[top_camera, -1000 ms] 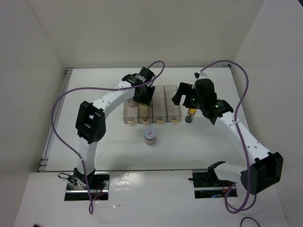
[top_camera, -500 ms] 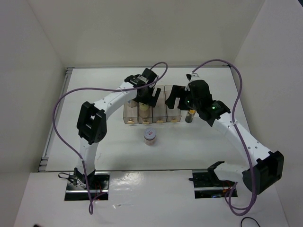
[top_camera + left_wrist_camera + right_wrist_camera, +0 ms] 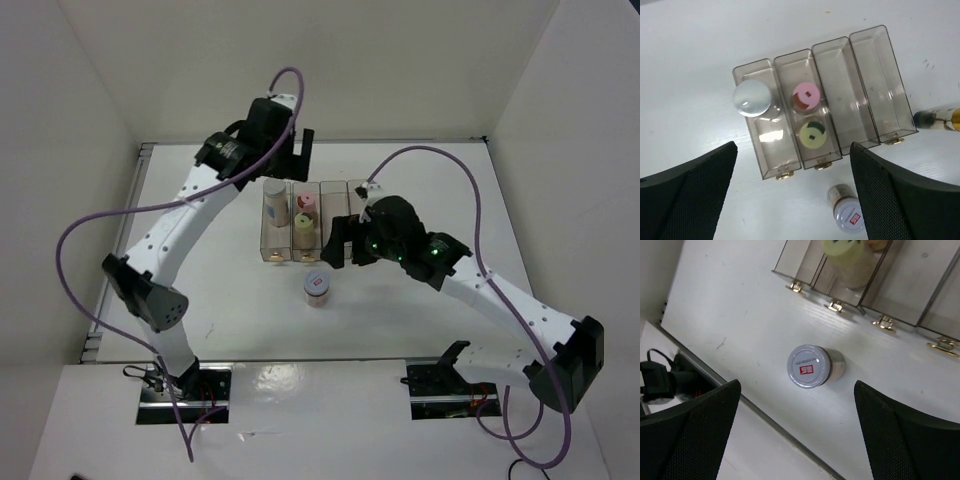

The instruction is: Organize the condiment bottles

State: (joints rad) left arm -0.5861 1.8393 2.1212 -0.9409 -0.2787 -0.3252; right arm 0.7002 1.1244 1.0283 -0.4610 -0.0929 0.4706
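Three bottles already sit in the organizer; two are out on the table.

Farthest left, the left gripper hangs high over the organizer, jaws spread wide and empty. Below it, the grey bottle stands in the far half of the leftmost compartment. The second compartment holds the pink bottle behind and the yellow bottle in front, close together. The third and fourth compartments hold nothing.

Just in front of the organizer, about level with the second and third compartments, the jar stands on the table with its red-marked lid up. The right gripper hovers over it, jaws wide apart and gripping nothing, with the jar roughly centred between them in the wrist view. Farther right, the dark bottle sits near the organizer's front right corner. I cannot tell whether it is upright.

The step in hand looks like the right arm picking up the jar. To do it well:

- Line the jaws up squarely over the lid before descending, then come straight down.
- Close on the body below the lid, since the jar is squat and wide.
- Keep the fingers off the organizer's front knobs.
- Lift above the walls before moving across.
- Lower the jar into the third compartment, leaving the fourth for the dark bottle.
- Keep the left arm raised, out of the way.
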